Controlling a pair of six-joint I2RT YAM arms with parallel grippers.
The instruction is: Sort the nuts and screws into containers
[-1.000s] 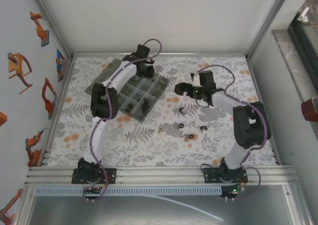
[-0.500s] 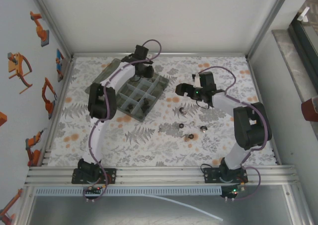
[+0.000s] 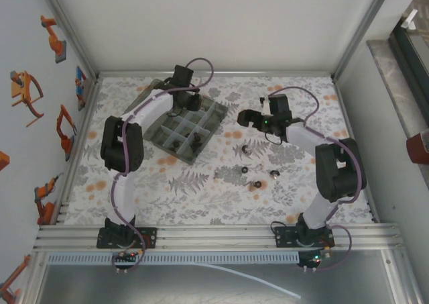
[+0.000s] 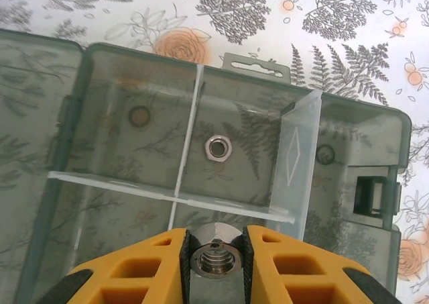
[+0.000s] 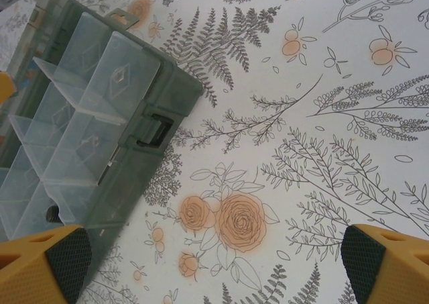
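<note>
My left gripper [image 4: 214,260] is shut on a silver nut [image 4: 214,256], held just above the organiser box [image 4: 365,126]. Another nut [image 4: 219,147] lies in the middle far compartment, just beyond the held one. From above, the left gripper [image 3: 186,100] hangs over the box's far corner, and dark screws [image 3: 196,140] sit in the near compartments. My right gripper [image 3: 245,119] hovers to the right of the box, open, with only the patterned table between its fingers [image 5: 64,260]. Loose parts [image 3: 245,149] lie on the table below it.
The box's open lid [image 3: 137,109] lies flat to its left. More loose parts [image 3: 255,183] are scattered on the flowered mat at centre right. In the right wrist view the box's latch side [image 5: 155,128] stands at the upper left.
The left arm's elbow has swung to the left and its gripper has shifted slightly left over the box, still holding the nut. The right arm has barely moved.
</note>
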